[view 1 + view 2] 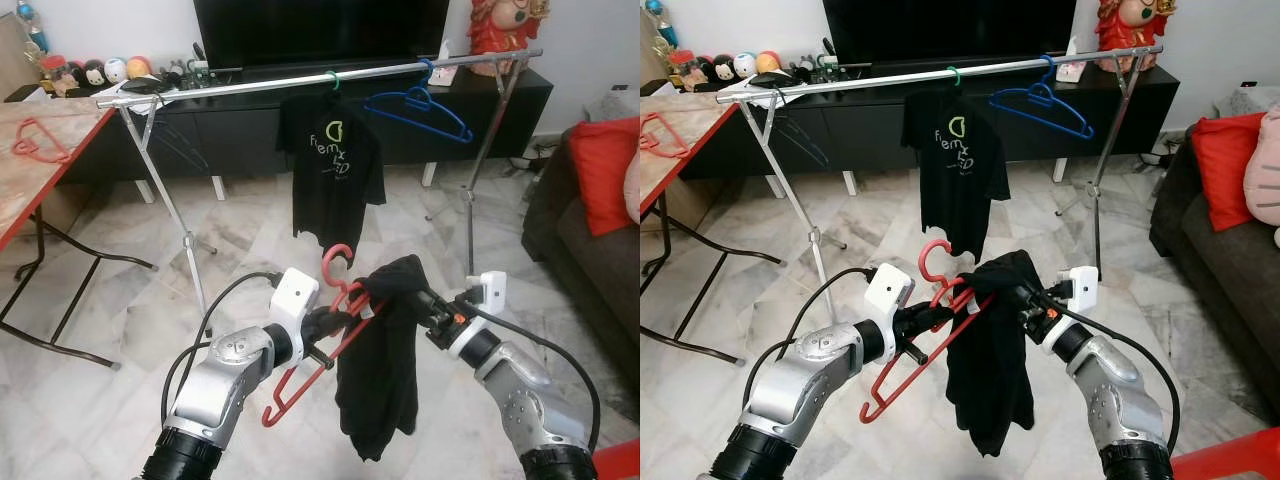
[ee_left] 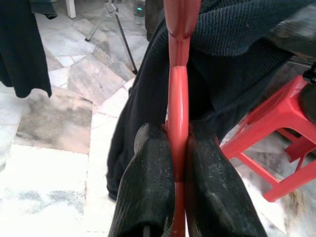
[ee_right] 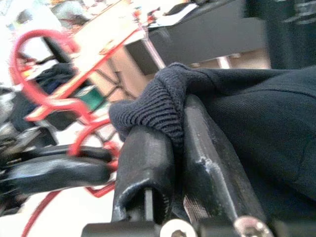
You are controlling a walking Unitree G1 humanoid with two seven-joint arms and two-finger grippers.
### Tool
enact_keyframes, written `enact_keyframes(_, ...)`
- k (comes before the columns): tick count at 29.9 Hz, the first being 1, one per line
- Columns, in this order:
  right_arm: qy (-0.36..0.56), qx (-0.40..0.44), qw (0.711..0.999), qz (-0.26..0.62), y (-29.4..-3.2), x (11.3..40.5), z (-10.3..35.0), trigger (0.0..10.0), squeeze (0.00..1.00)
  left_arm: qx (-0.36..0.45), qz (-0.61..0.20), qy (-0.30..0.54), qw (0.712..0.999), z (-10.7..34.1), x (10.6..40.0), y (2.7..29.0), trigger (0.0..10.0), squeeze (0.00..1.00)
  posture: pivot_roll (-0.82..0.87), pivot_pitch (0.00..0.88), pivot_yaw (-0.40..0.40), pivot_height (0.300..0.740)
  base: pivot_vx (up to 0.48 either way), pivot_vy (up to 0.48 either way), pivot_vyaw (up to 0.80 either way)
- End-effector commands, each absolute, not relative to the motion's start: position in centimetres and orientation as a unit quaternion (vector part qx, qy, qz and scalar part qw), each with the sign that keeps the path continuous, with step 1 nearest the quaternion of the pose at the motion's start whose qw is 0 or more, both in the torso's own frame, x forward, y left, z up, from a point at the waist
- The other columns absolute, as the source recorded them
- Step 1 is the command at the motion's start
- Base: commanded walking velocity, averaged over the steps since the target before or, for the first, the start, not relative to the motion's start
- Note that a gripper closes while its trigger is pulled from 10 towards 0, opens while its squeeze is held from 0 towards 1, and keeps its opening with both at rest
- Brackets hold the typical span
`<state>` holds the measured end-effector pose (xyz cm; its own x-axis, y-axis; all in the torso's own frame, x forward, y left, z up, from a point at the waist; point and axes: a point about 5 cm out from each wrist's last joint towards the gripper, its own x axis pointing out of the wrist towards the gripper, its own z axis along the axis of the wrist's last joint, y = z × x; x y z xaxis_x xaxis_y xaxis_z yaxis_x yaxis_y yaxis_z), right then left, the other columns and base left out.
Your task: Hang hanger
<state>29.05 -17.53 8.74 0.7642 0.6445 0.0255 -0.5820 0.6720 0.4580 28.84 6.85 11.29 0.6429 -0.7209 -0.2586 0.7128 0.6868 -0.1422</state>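
- Landmark: the rail of the clothes rack, running across the room in front of the TV cabinet
- Red hanger is well short of the rail and lower than it, held up between the two arms on the robot's side
- Long axis of the hanger is tilted: hook up and toward the rail, lower arm slanting down toward the robot's left
- Left claw is pressed together on the hanger's red bar, pinching it edge-on
- Right claw is pinching a fold of the dark garment draped over the hanger's right shoulder
- On the rail: black T-shirt on a green hook near the middle, blue hanger to its right
- Free stretch of rail lies left of the T-shirt, nearer the left claw; I'd judge that arm carries the hook up and over
- Risk: the garment could slide off the tilted hanger once the right claw lets go
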Motion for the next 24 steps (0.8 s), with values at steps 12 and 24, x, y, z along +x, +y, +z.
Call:
enact_keyframes(12,0.045,0.239,0.847,0.472,-15.0,26.9,10.8,10.0,0.00,-0.021,-0.392,0.122,0.912,12.4,29.3,6.9,10.0,0.00,-0.02,0.000,0.048,0.740,0.000,0.000,0.00)
enact_keyframes(24,0.106,0.177,0.831,0.517,-14.3,24.3,9.3,10.0,0.00,-0.058,-0.376,0.094,0.920,13.6,30.2,6.9,10.0,0.00,-0.03,0.000,0.057,0.740,0.000,0.000,0.00)
